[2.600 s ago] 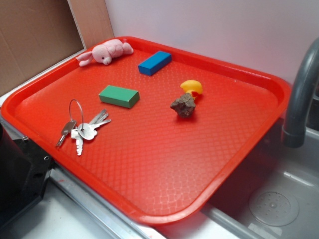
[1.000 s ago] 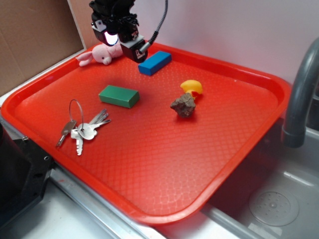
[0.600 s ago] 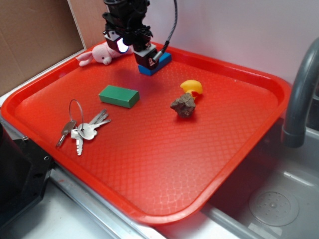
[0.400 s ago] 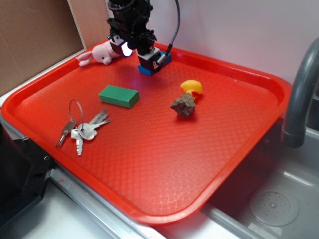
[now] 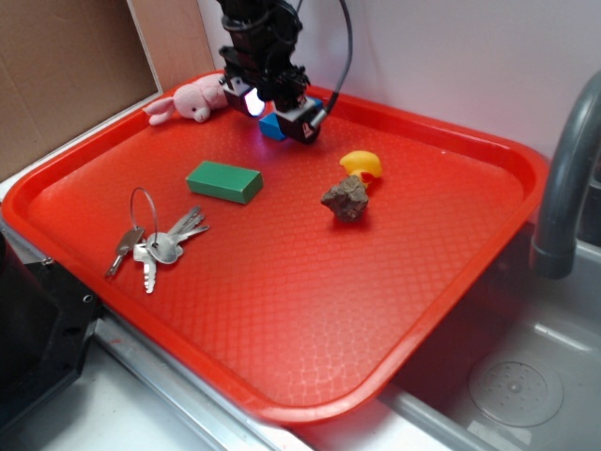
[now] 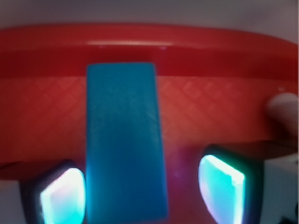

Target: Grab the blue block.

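In the exterior view, a red tray (image 5: 310, 310) fills most of the frame. The gripper (image 5: 274, 105) hangs at the upper centre, low over the tray's far edge, with a lit patch on its underside. Only a small corner of the blue block (image 5: 271, 126) shows beneath it, lying on the tray near the far rim. Left of the gripper a pink plush toy (image 5: 192, 99) lies against the rim. A green block (image 5: 223, 181) sits left of centre, well apart from the blue one, and a bunch of keys (image 5: 155, 241) lies below it towards the lower left. Right of centre a brown rock (image 5: 346, 198) touches a yellow piece (image 5: 362, 165). A grey faucet (image 5: 566, 178) stands at the right edge.

In the wrist view, the blue block (image 6: 125, 144) stands lengthwise in the middle of the frame, reaching from the tray's rim (image 6: 149, 44) down to the bottom edge. The jaws are spread, one glowing fingertip (image 6: 61, 196) just beside the block at lower left, the other at lower right with a clear gap of tray between it and the block. Whether the left one touches cannot be told.
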Robot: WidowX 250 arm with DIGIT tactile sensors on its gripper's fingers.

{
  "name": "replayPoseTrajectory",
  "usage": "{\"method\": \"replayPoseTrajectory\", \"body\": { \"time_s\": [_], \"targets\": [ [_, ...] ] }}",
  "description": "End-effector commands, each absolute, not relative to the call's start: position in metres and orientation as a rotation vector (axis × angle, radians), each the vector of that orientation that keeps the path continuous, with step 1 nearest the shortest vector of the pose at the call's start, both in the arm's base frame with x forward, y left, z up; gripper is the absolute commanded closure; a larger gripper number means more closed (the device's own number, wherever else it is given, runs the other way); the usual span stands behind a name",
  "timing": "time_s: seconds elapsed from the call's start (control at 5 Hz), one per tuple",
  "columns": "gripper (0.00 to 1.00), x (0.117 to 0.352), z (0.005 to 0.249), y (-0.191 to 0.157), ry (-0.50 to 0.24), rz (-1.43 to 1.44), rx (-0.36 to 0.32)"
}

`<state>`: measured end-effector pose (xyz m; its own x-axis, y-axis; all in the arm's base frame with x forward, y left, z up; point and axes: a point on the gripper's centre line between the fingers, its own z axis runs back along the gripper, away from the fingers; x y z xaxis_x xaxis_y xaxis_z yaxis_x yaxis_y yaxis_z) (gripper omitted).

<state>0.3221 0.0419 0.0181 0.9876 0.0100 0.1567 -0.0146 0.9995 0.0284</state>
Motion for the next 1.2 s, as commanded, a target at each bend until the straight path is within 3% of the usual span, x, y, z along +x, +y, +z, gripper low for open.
{"method": "replayPoseTrajectory", "body": {
  "time_s": [0.0, 0.2, 0.4, 0.6, 0.8, 1.0],
  "targets": [
    [0.0, 0.335, 0.027, 0.038, -0.19, -0.003, 0.002],
    [1.0, 0.331, 0.029, 0.038, -0.191, 0.0, -0.012],
    [1.0, 0.321, 0.041, 0.039, -0.174, 0.011, -0.031],
    [1.0, 0.295, 0.073, 0.034, -0.13, 0.005, -0.13],
    [1.0, 0.262, 0.114, 0.016, -0.128, -0.023, -0.173],
    [1.0, 0.229, 0.162, 0.001, -0.216, -0.063, -0.205]
  ]
}}
